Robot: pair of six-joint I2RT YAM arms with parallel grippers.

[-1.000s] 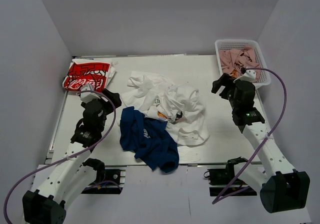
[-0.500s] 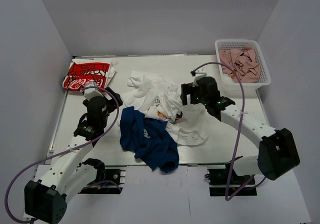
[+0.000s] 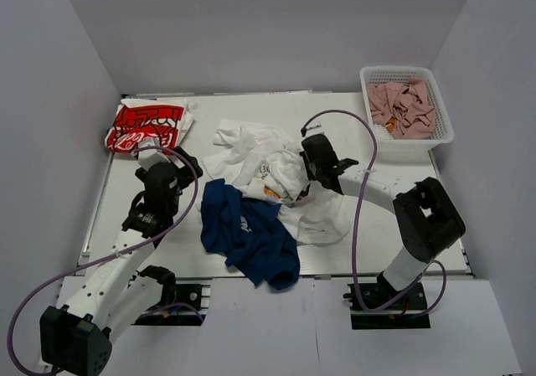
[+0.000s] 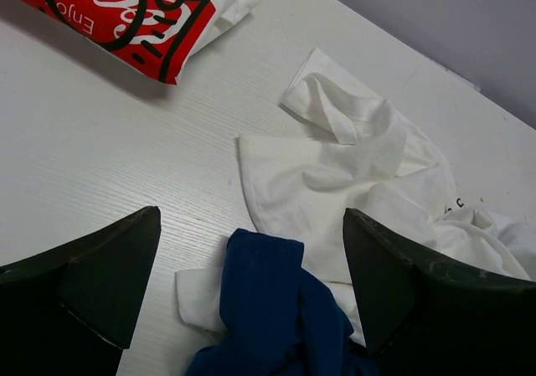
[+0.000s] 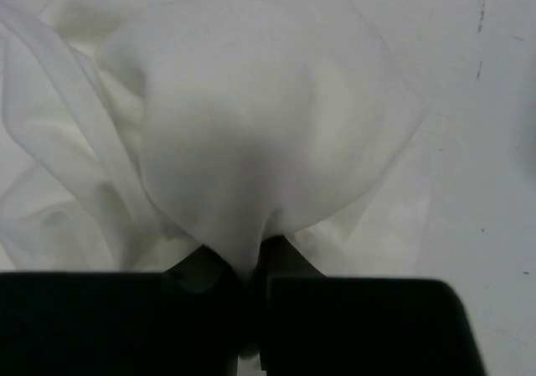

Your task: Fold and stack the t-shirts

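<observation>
**Right arm has a bite on the white pile, left one's parked and open**

Your right gripper is closed tight on a fold of thin white shirt cloth. The pinch is on the right-hand side of the crumpled heap of white cotton tees. In the wrist view the fabric funnels down between the jaws and balloons out above them, so it's a proper grab, not a graze. My guess at the why: you need one shirt out of that tangle before any folding happens, and an edge fold makes the easiest handle. I can't tell if you've caught one layer or two.

Your left gripper hangs just beside the heap with its fingers spread wide and nothing in them. It's looking down at the rumpled navy blue tee, which lies against the heap's near side and touches it. To me that reads as waiting to take a second corner once the white one comes free.

The red-and-white lettered tee lies folded flat, well apart from the heap toward the far corner on your left arm's side. That's probably the base of the stack. The white plastic lattice basket, with pinkish cloth in it, sits beyond the heap on the opposite side.

One thing to watch: the white shirts look wound into each other, so a fast lift could drag neighbours along.
</observation>
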